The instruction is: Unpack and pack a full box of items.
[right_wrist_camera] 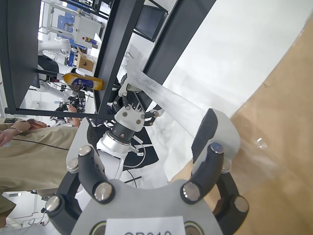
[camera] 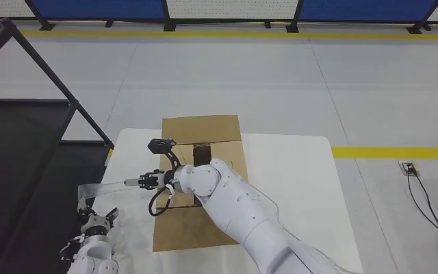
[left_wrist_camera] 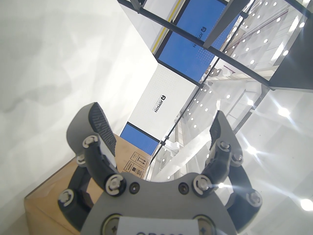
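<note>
- Currently a white rectangular table (camera: 294,171) is carrying the job. A brown cardboard box (camera: 202,127) is lying at its middle with its flaps folded outward. The opening is showing dark, and what is inside is too dim to tell.
- Across that box the right arm is lying, and the right gripper (camera: 145,182) is hanging just past the box's left edge. Its claw is spread wide, with one pad lying against a strip.
- From that pad a long translucent strip (right_wrist_camera: 168,99), tape or film, is stretching straight away from the box's left side. Its long axis is running crosswise, out beyond the table's edge.
- Well left of the box, near the strip's far end, the left gripper (left_wrist_camera: 157,113) is hovering. Its claw is gaping wide with nothing between the pads. Whether the strip is touching a fingertip cannot be told.
- Judging by this, the box is being unsealed. The strip's far end is lying nearer the left arm, so the coming move is likely turning on that claw closing across the strip's width.
</note>
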Available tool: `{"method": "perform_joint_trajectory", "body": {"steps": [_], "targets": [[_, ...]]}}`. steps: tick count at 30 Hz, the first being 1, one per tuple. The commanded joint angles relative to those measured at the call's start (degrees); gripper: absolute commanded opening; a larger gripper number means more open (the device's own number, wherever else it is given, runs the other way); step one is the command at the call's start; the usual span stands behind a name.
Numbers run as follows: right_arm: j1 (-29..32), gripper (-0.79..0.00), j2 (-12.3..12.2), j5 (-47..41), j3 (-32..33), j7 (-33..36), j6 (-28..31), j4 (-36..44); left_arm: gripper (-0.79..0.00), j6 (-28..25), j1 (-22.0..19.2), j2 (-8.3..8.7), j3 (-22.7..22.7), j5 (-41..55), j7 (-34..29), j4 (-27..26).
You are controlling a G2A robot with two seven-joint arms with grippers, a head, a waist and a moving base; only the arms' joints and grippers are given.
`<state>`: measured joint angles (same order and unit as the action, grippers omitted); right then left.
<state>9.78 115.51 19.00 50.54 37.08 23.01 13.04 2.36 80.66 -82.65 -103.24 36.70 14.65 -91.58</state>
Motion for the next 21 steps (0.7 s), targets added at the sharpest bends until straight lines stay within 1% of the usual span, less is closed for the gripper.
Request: {"method": "perform_joint_trajectory", "body": {"steps": [1, 21], "targets": [[-0.1, 0.000, 0.0, -0.1, -0.1, -0.1, -0.2, -0.2, 0.000, 0.0, -0.1, 0.01, -0.2, 0.3, 0.0, 0.0], [-0.3, 0.000, -0.2, -0.6, 0.4, -0.5, -1.3, -1.1, 0.000, -0.2, 0.6, 0.21, -1.9, 2.1, -1.4, -1.5]]}}
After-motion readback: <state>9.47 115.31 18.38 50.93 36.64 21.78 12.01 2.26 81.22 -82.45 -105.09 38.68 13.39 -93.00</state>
